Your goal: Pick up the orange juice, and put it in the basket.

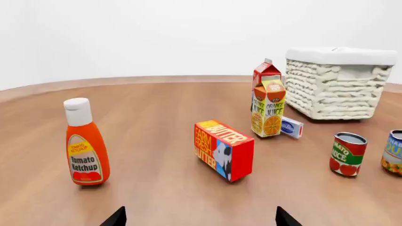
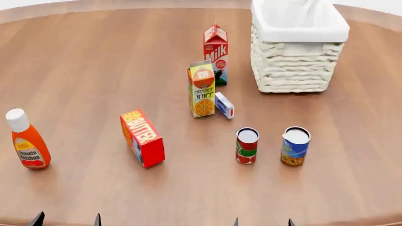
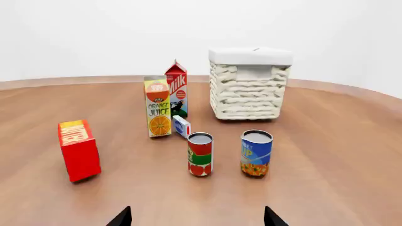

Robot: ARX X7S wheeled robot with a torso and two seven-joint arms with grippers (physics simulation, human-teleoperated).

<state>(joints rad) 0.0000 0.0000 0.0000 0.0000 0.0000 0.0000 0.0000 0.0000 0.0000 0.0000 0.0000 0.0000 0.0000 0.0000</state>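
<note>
Both pincers [image 2: 66, 220] [image 2: 262, 222] wide open, empty.

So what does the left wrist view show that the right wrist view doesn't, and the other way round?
Only the left wrist view shows the ketchup bottle. Only the right wrist view shows the blue can whole and the milk carton's printed face; the left wrist view cuts the can at the frame edge. Both show the orange juice, basket, butter box, red can and small blue-white box.
</note>
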